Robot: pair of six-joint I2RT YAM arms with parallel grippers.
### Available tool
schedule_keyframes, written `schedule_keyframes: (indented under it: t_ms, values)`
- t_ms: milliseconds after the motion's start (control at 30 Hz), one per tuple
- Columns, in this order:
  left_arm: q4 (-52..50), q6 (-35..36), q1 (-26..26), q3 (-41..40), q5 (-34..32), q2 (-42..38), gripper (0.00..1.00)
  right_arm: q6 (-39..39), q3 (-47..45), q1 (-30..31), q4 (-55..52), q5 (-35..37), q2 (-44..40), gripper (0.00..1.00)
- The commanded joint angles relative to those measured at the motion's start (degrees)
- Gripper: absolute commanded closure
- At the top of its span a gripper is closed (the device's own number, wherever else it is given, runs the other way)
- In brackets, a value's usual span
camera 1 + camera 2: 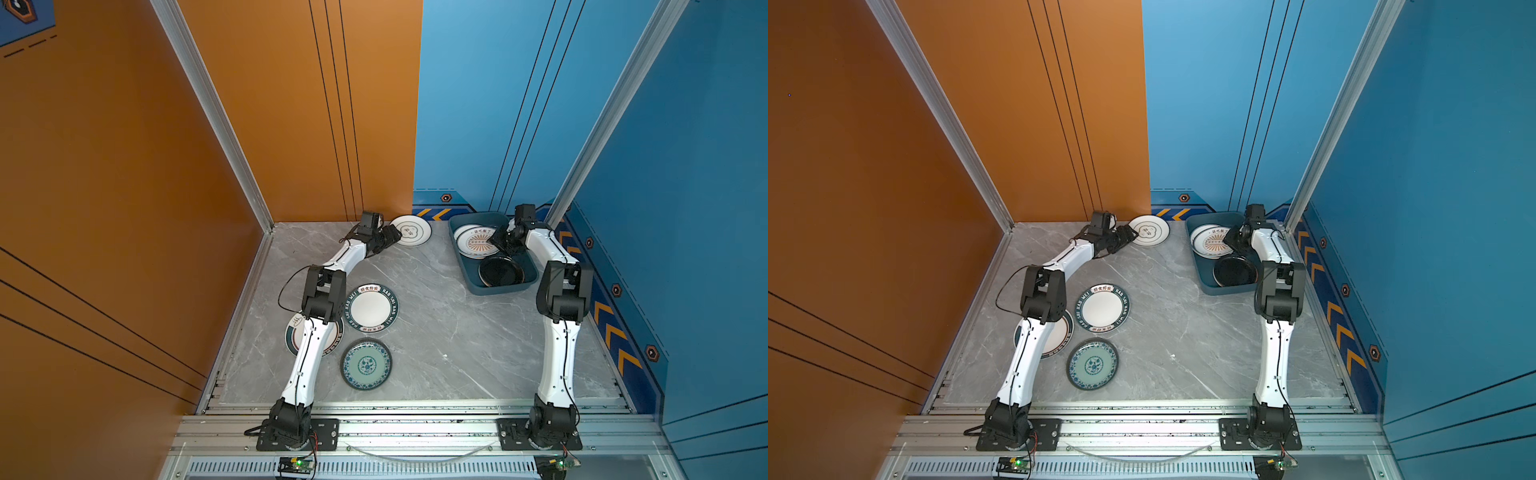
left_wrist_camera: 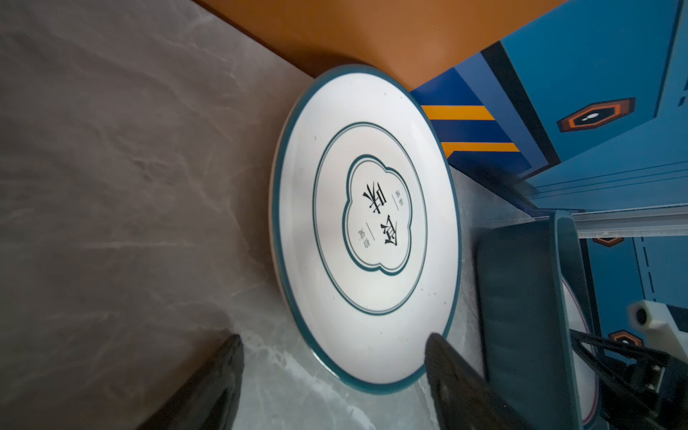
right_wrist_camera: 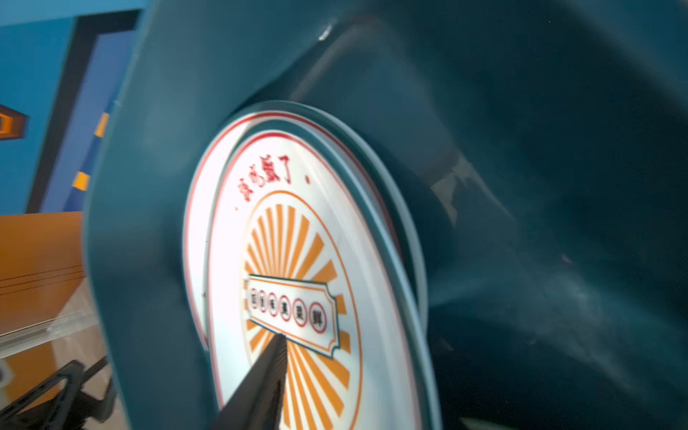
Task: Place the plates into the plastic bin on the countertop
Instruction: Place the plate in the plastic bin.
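Grey marble countertop point(image 1: 436, 332) with white veins floors a booth that is walled orange on the left and blue on the right.

In both top views the plastic bin point(image 1: 462, 262) point(image 1: 1200, 270), dark teal with low flared walls, sits far right. It holds a white sunburst plate point(image 1: 473, 245) at its far end and a black plate point(image 1: 500, 271) at its near end. The right gripper point(image 1: 498, 242) hangs over the sunburst plate. A white cloud-motif plate point(image 1: 411, 230) lies far centre, with the left gripper point(image 1: 395, 235) at its left edge. Near left lie a lettered green-rimmed plate point(image 1: 371, 308), a teal floral plate point(image 1: 366, 364) and a dark-rimmed white plate point(image 1: 293, 334) partly under the left arm point(image 1: 307, 357).

In the left wrist view, the cloud-motif plate point(image 2: 366, 231) rests tilted, its far edge up against the back wall. It has a thin teal rim, an inner ring and black characters in a four-lobed frame. The left gripper point(image 2: 335, 337) is spread wide and grips nothing, one finger point(image 2: 223, 376) over bare marble, the other over the plate's rim.

In the right wrist view, the sunburst plate point(image 3: 298, 260) shows orange rays, red script and a ticket-shaped label. It sits on a second white plate point(image 3: 195, 223) inside the bin point(image 3: 149, 223). Only one finger point(image 3: 264, 376) of the right gripper shows, over the plate, so whether that claw is released or clenched cannot be told.
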Motion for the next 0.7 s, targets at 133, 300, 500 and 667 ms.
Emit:
schedule_keyframes:
  t_ms: [133,300,500,667]
  values:
    - [-2.5,-1.1,-0.5,2.0,-2.7,3.8,0.26,-4.8,2.6,0.9,-6.3,7.2,-0.5,0.45]
    - [-3.1,-1.4,-0.7,3.9,-3.0,5.2,0.28,-7.9,4.2,2.1,-9.6,13.8,-1.3,0.41]
    - [-4.3,-2.2,-0.9,7.5,-2.7,7.8,0.33,-10.0,4.9,3.0,-11.6,18.2,-2.6,0.40]
    - [-4.1,-3.6,-0.9,9.4,-1.6,9.8,0.40,-10.4,4.7,3.2,-12.1,18.7,-3.7,0.40]
